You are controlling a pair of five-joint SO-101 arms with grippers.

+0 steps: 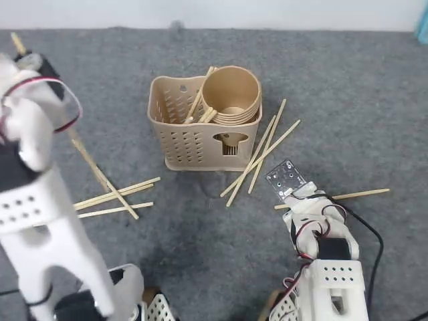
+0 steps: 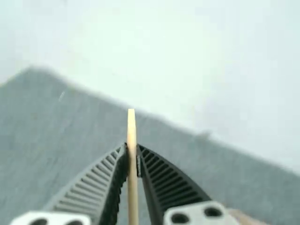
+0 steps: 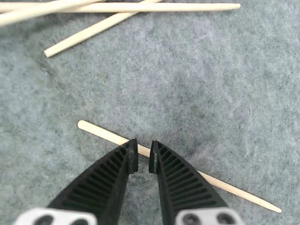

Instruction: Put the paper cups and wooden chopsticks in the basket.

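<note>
Chopsticks are the step in hand: the paper cups (image 1: 231, 93) sit stacked in the basket (image 1: 194, 144), and my left gripper (image 2: 132, 157) is raised at the table's left side, clamped on one wooden chopstick (image 2: 131, 131). My right gripper (image 3: 140, 157) hangs low over a loose chopstick (image 3: 103, 133) on the mat right of the basket, jaws a slit apart, holding nothing. Next I reckon the left needs carrying over the basket and releasing, while the right needs opening wider to straddle its stick.

Grey felt mat (image 1: 348, 80) covers the tabletop; a white wall (image 1: 214, 13) runs behind it, a teal object (image 1: 423, 23) at its corner.
</note>
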